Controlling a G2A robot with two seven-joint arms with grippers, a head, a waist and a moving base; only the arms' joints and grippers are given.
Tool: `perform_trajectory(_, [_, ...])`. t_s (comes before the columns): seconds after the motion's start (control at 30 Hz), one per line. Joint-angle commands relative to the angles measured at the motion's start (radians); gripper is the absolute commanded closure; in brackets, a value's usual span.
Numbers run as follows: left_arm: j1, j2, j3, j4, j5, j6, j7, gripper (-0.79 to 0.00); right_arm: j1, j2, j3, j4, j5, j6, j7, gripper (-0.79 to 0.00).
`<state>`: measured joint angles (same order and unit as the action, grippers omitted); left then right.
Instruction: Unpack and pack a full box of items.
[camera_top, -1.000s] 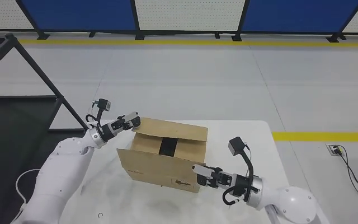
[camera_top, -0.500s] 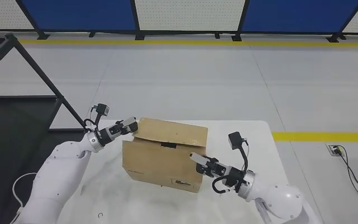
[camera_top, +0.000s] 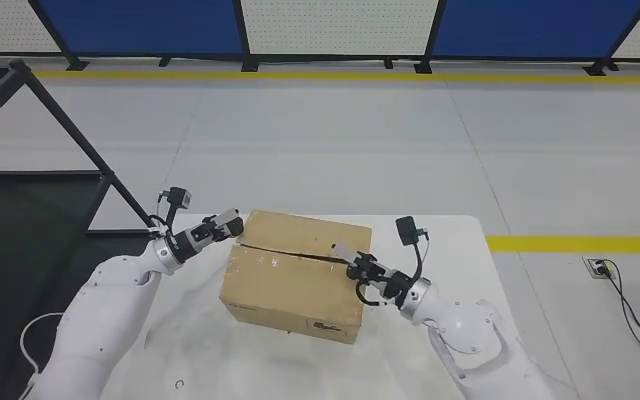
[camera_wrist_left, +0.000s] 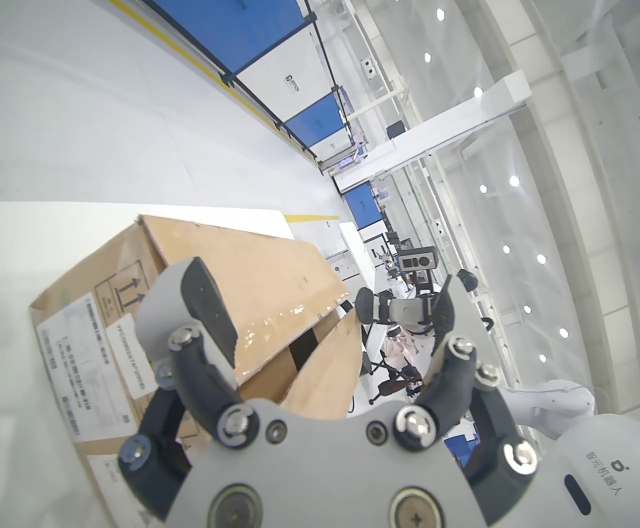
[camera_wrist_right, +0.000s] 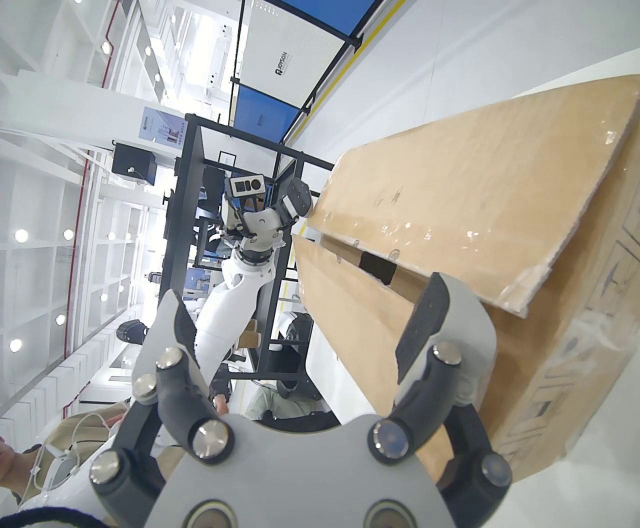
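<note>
The lid is coming down! Over the last second the two top flaps (camera_top: 305, 238) of the brown cardboard box (camera_top: 290, 300) have dropped from wide open to nearly flat, and the right arm has swung in from the box's near side onto its top. From the top view, the box sits mid-way across the white table (camera_top: 445, 240), with the left gripper (camera_top: 232, 222) at its far-left corner and the right gripper (camera_top: 352, 268) on the right end of the seam, one arm per end, likely so the flaps fold together evenly. In the left wrist view the left gripper (camera_wrist_left: 325, 287) has its jaws spread and is holding nothing, one finger (camera_wrist_left: 205, 305) laid over the flap edge as if pressing rather than pinching, with the box (camera_wrist_left: 240, 260) right beneath and the right gripper (camera_wrist_left: 400, 310) across the lid. In the right wrist view the right gripper (camera_wrist_right: 305, 300) is also spread and empty above the box (camera_wrist_right: 450, 200). A dark slit (camera_wrist_right: 377, 265) shows between the flaps, so the closing looks almost done.
</note>
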<state>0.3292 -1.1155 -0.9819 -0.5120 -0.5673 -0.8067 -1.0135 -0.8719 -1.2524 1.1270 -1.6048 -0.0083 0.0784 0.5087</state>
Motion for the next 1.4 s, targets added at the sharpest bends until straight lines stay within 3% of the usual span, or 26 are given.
perform_trajectory(0.0, [0.001,0.002,-0.002,0.000,-0.001,0.000,0.000,-0.785,0.007,-0.003,-0.006,0.026,0.007,-0.006,-0.013,-0.785])
perform_trajectory(0.2, [0.003,0.009,-0.013,0.003,-0.019,-0.003,0.004,-0.785,0.014,-0.012,-0.007,0.062,0.048,-0.009,-0.049,-0.785])
perform_trajectory(0.33, [-0.012,0.011,-0.027,0.056,-0.019,-0.011,0.021,-0.785,0.015,-0.018,-0.007,0.070,0.070,0.016,-0.074,-0.785])
perform_trajectory(0.47, [-0.035,0.006,-0.004,0.103,0.076,0.008,0.075,-0.785,0.017,-0.021,-0.008,0.071,0.077,0.032,-0.080,-0.785])
perform_trajectory(0.63, [-0.038,-0.005,0.023,0.113,0.139,0.025,0.065,-0.785,0.014,-0.022,-0.005,0.071,0.078,0.034,-0.073,-0.785])
perform_trajectory(1.0, [-0.040,-0.025,0.045,0.102,0.161,0.019,-0.019,-0.785,0.002,-0.022,0.009,0.049,0.069,0.038,-0.053,-0.785])
perform_trajectory(1.37, [-0.016,-0.010,0.058,0.027,0.156,0.048,-0.048,-0.785,0.010,-0.025,0.022,0.048,0.049,0.069,-0.083,-0.785])
